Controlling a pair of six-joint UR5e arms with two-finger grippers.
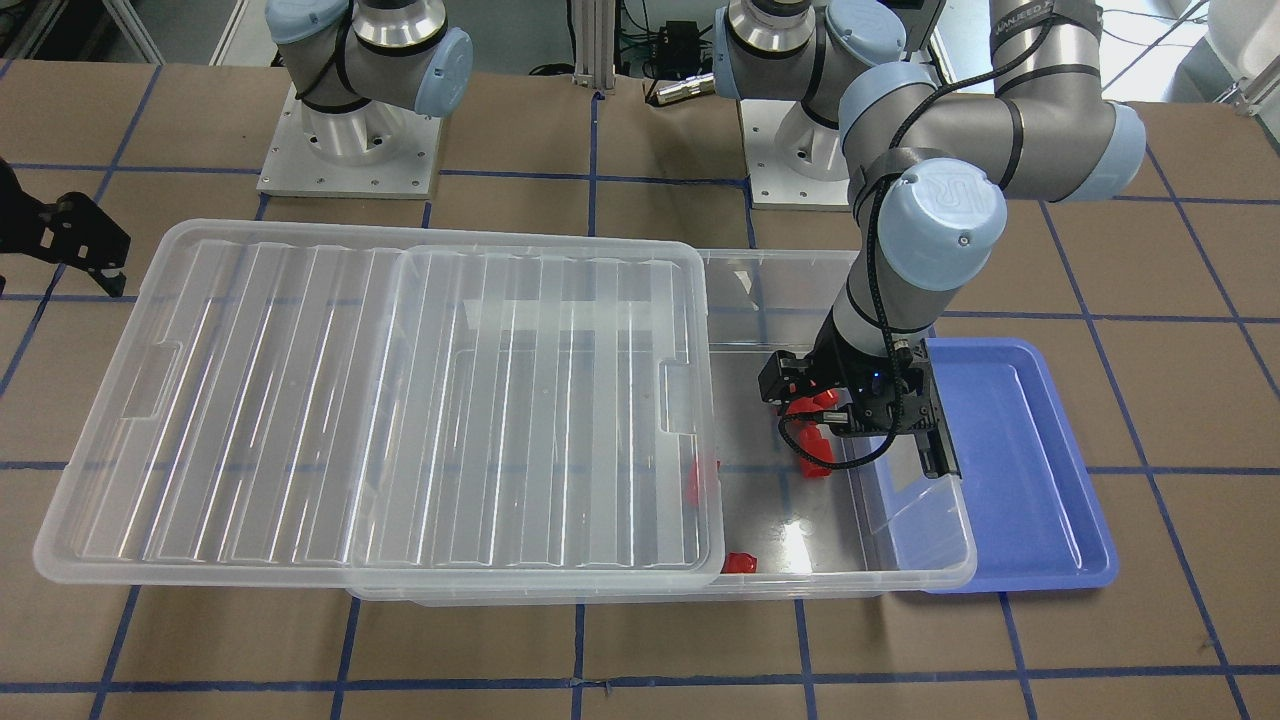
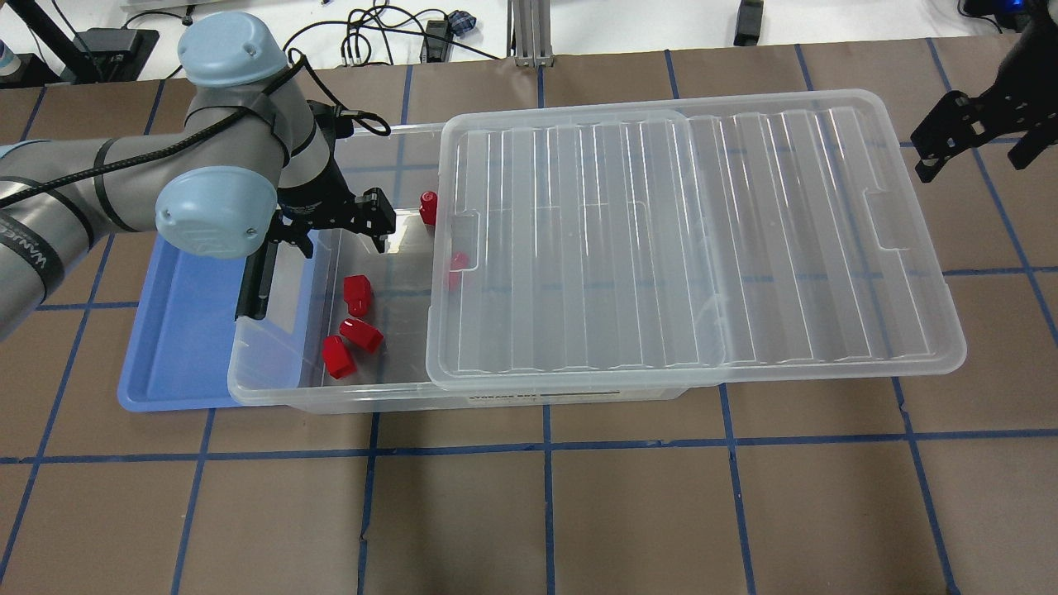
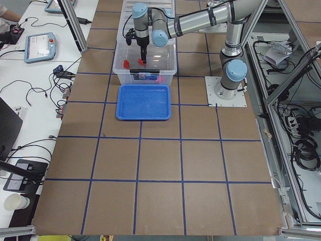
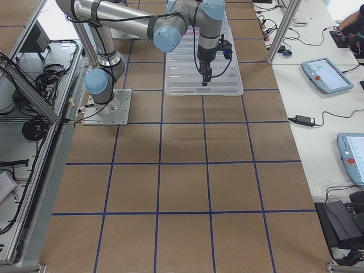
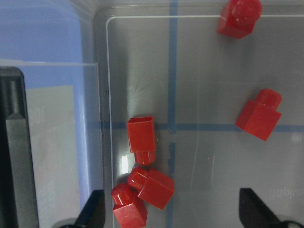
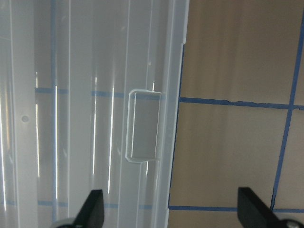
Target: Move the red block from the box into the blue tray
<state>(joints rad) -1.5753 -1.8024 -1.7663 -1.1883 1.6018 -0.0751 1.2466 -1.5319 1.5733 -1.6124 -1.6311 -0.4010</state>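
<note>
1. The brown surface (image 2: 579,512) is stretching far beyond both short ends of the box (image 2: 496,395). The ribbed lid (image 2: 661,240) is lying offset toward the surface's right edge. It is overhanging the box's right end and leaving only the left end uncovered.
2. The blue tray (image 2: 182,330) is lying just beside the box's left short end, where the black latch bar (image 2: 252,281) is sitting.
3. Five red blocks (image 5: 141,140) are lying on the box floor. Three are grouped near the left end wall, at the robot-side corner. One is standing by the far wall, and one is showing under the lid's edge.
4. The left arm (image 2: 124,173) is reaching in with the wrist bent down. The left claw (image 5: 173,213) is hanging over the group of three, spread wide and holding nothing.
5. The right claw (image 6: 172,211) is hanging above the lid's right short edge, by its handle notch (image 6: 142,126). It is also spread wide and gripping nothing.
</note>
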